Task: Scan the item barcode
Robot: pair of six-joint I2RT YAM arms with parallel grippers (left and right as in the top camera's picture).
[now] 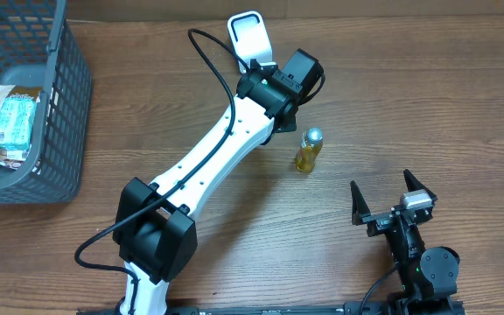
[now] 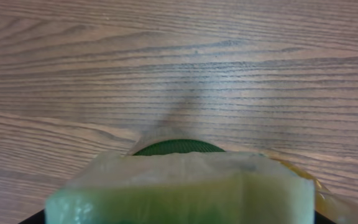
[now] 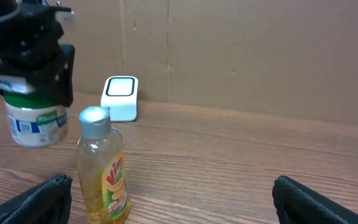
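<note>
Pinching of a white tub [image 3: 36,124] is performed by the left claw [image 3: 31,87], and the tub is held just beside the white scanner [image 1: 249,37] at the far side of the counter [image 1: 444,96]. A green label is carried on the tub, but its wording cannot be read. The right claw [image 1: 383,185] is spread wide and empty at the near right. A yellow bottle [image 1: 307,150], marked with red letters beginning "Vi", is stood upright near the tub.
</note>
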